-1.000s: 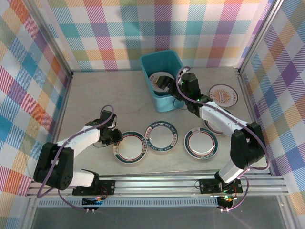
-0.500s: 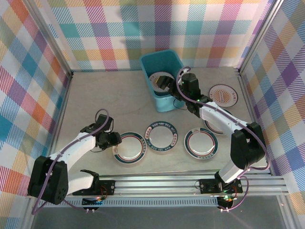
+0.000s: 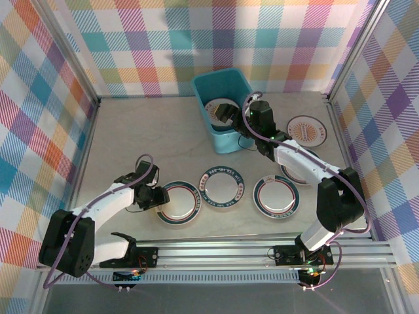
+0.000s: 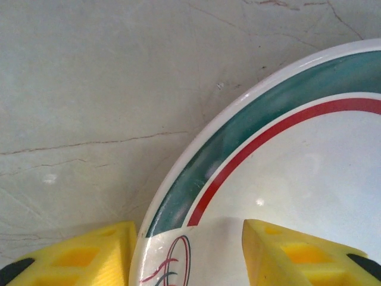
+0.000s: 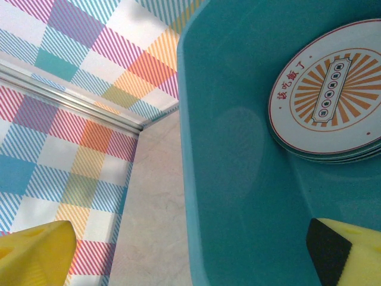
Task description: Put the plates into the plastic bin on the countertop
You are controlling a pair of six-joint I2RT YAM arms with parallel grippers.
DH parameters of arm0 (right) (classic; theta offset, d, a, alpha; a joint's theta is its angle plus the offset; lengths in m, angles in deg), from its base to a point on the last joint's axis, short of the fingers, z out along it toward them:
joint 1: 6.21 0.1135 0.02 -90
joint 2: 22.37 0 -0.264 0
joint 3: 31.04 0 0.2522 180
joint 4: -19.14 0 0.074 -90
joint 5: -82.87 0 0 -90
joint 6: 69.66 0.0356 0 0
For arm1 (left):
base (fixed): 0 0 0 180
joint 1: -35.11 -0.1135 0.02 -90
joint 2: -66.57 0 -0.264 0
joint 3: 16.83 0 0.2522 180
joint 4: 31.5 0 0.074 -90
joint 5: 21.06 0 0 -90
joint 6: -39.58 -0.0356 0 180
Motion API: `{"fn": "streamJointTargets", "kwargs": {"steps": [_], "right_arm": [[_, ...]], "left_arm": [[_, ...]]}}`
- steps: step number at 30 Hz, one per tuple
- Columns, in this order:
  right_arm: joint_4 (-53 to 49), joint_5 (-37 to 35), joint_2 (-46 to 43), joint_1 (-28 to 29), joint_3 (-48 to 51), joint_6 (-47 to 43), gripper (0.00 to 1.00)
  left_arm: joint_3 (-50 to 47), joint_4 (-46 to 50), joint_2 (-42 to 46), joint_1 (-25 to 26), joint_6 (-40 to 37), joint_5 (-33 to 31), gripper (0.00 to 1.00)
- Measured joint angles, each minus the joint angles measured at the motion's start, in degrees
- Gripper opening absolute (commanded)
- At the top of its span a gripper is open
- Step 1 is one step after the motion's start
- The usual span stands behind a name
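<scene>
Since our left end effector sits open astride the edge of the teal-rimmed plate at 7 o'clock on the table, we reckon a shallow pinch could let it slip; the plastic bin sits at 12.

Pale grey-beige marbled countertop, on which are listed:
- Teal-blue rectangular plastic bin, set at the rear. A white round plate is seen inside, and the right gripper is held over it.
- Front row: teal-and-red-rimmed plate, with the left gripper at its left edge; dark-patterned-rim plate; teal-rimmed plate.
- Orange sunburst plate, placed at the right.
</scene>
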Motion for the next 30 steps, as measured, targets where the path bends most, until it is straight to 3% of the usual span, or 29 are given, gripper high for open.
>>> {"fn": "streamJointTargets", "kwargs": {"steps": [17,30], "right_arm": [[0.0,0.0,0.0,-0.1,0.0,0.2,1.0],[0.0,0.0,0.0,-0.2,0.0,1.1,1.0]], "left_arm": [[-0.2,0.0,0.5,0.0,-0.2,-0.1,0.23],[-0.2,0.6,7.1,0.0,1.1,-1.0,0.14]]}}
